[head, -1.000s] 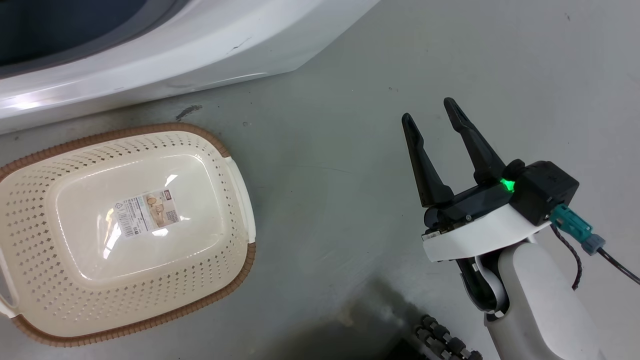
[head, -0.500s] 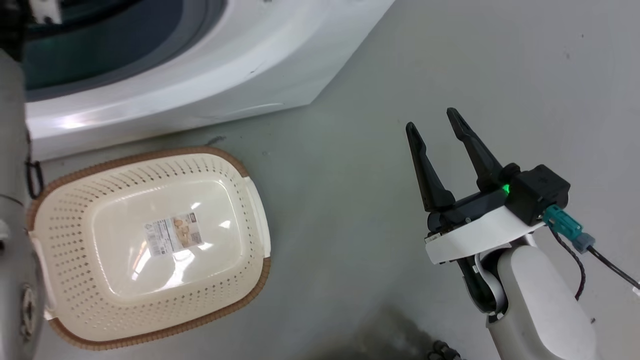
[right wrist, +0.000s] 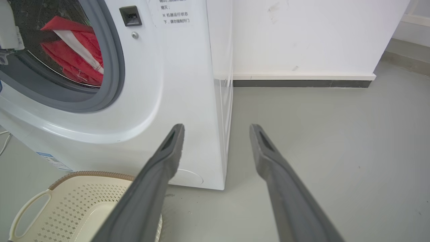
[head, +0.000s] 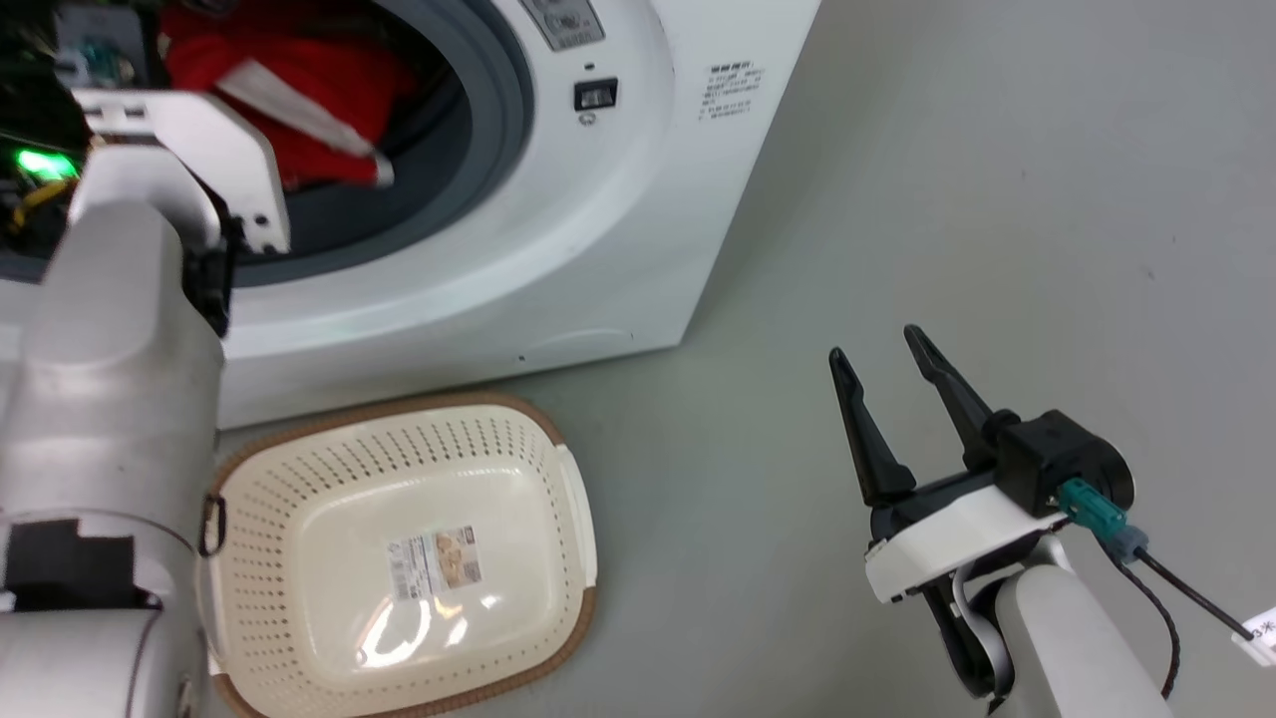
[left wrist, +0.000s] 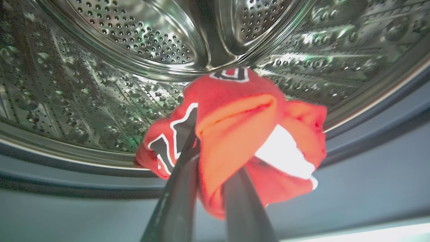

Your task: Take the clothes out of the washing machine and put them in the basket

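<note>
The washing machine [head: 618, 219] stands white at the upper left, its grey-rimmed porthole open. Inside it the clothes [head: 299, 90], red fabric with a white stripe, hang at the drum's mouth. In the left wrist view my left gripper [left wrist: 211, 158] is shut on the clothes [left wrist: 235, 111], a bunched red wad with black-and-white lettering, in front of the perforated steel drum [left wrist: 134, 33]. The cream basket [head: 538, 469] sits on the floor below the porthole, with just a paper label inside. My right gripper [head: 874, 344] hovers open over the floor to the basket's right, nothing between its fingers.
My pale left forearm [head: 110, 379] crosses the basket's left end on its way into the porthole. Grey floor [head: 997, 199] stretches to the right of the machine. A white wall with dark skirting [right wrist: 302, 33] stands behind it. A cable [head: 1176, 588] trails from the right wrist.
The head camera has tilted up, bringing the porthole, the red clothes and my left arm into view. The right gripper stays open and has risen a little.
</note>
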You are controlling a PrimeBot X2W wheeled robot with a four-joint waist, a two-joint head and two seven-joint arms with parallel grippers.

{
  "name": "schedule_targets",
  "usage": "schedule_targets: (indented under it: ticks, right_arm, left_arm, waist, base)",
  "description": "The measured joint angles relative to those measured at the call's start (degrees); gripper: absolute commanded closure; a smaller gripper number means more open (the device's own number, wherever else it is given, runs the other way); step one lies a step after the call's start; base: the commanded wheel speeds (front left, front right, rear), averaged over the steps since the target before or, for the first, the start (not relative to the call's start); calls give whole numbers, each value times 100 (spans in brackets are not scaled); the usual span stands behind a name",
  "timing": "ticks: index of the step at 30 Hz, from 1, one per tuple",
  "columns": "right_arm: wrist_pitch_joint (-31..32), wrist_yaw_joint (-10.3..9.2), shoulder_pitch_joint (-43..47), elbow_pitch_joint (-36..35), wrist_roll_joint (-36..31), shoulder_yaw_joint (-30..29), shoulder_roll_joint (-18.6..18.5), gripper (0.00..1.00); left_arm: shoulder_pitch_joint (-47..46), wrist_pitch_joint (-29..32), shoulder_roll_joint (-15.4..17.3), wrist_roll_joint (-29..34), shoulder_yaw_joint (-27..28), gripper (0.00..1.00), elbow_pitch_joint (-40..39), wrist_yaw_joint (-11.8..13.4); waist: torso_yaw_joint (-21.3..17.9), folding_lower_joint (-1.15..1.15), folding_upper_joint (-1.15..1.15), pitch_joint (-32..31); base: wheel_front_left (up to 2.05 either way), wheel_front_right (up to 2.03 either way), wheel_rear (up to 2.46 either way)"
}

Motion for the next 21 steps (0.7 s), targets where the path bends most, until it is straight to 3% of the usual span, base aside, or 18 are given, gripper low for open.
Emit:
schedule_targets:
  ticks: [7, 13, 17, 21]
  right_arm:
    - [0, 0, 315, 75, -41, -99, 0, 0]
    - [0, 0, 593, 107, -92, -136, -2, 0]
    - [22, 0, 775, 124, -110, -176, -1, 0]
    - [87, 0, 922, 67, -137, -263, -1, 0]
  left_arm:
    - [568, -857, -271, -480, 296, 100, 190, -167]
    - [1084, -1228, -436, -779, 490, 100, 52, -286]
    - [1592, -1280, -524, -835, 542, 100, -355, -342]
    - [2179, -1285, -628, -868, 639, 100, -1321, -313]
  waist:
    - [178, 0, 0, -720]
    - [328, -1, 0, -1224]
    - [440, -1, 0, -1508]
    - [577, -1, 0, -1738]
  base:
    - [0, 0, 0]
    - [0, 0, 0]
    - [0, 0, 0]
    - [0, 0, 0]
